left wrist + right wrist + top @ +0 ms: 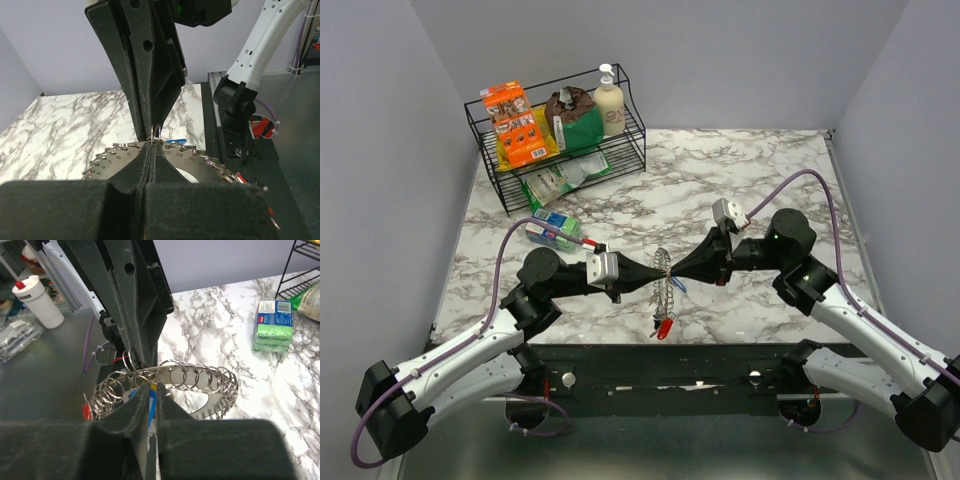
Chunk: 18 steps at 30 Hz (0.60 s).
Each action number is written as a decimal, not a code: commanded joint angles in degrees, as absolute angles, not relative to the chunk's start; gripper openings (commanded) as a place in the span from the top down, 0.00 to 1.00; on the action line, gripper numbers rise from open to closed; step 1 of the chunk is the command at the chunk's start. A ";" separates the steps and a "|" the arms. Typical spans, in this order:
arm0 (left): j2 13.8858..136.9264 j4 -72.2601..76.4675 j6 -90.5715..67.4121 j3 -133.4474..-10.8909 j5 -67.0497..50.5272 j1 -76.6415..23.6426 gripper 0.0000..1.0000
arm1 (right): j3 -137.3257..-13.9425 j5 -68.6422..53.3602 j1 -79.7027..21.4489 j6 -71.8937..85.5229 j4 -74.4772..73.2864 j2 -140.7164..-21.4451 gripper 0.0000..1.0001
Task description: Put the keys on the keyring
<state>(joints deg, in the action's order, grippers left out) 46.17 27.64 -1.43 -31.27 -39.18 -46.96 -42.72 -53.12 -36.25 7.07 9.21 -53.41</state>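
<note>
Pinching the keyring (200, 377), the left gripper (150, 146) is clenched; the right gripper (152, 388) half-hides a blue key (151, 407), its jaws almost shut at the keyring.

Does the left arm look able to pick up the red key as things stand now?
Probably not yet: the left gripper is shut on the keyring, so it is occupied. The red key itself lies close below, with nothing covering it.
</note>
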 commanded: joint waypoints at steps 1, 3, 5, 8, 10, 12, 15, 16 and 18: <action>44.47 32.43 -0.27 -34.19 -40.96 -47.37 1.00 | -42.89 -48.79 -35.95 5.01 6.42 -50.54 0.69; 44.47 32.34 -0.26 -34.01 -41.04 -47.29 1.00 | -42.63 -47.82 -35.86 4.75 6.68 -49.49 0.62; 44.56 32.17 -0.26 -34.01 -41.13 -47.29 1.00 | -42.28 -46.94 -35.95 4.75 7.46 -48.26 0.50; 45.17 31.64 -0.26 -34.10 -41.57 -47.29 1.00 | -41.49 -47.63 -35.95 5.10 9.92 -47.11 0.31; 45.61 31.47 -0.26 -34.28 -41.84 -47.29 1.00 | -40.87 -48.60 -35.95 5.97 11.77 -46.58 0.26; 46.14 31.64 -0.26 -34.45 -42.36 -47.29 1.00 | -39.91 -49.21 -35.86 7.11 14.75 -45.97 0.25; 46.32 31.90 -0.26 -34.54 -42.80 -47.29 1.00 | -39.73 -50.44 -35.95 7.64 16.08 -45.97 0.24; 46.49 31.90 -0.26 -34.63 -42.89 -47.29 1.00 | -39.81 -51.49 -35.95 7.47 16.26 -45.97 0.23; 46.49 31.73 -0.26 -34.72 -42.89 -47.29 1.00 | -39.64 -52.64 -35.95 7.47 17.31 -46.23 0.23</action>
<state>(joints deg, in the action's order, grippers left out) 46.74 28.14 -1.06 -31.81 -41.23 -47.00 -40.49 -49.56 -36.25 6.68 13.06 -46.54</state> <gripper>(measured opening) 0.009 0.769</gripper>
